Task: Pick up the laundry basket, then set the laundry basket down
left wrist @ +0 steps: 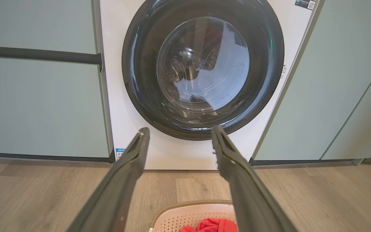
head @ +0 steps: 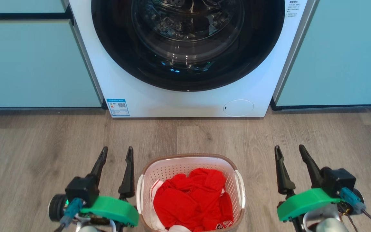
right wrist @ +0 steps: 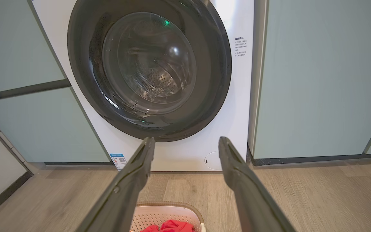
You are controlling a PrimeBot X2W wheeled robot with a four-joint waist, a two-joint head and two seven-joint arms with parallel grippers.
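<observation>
Perforated white laundry basket [head: 179, 168] with woven-look brown rim sits between left pincer [head: 117, 149] and right pincer [head: 289, 147], both apart.

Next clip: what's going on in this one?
A two-armed robot faces a front-loading washing machine with its door shut. The laundry basket, holding red clothes, sits on the wooden floor between the arms. The left pincer and the right pincer are on either side of it, both open and holding nothing. Nothing grips the basket at this moment.
</observation>
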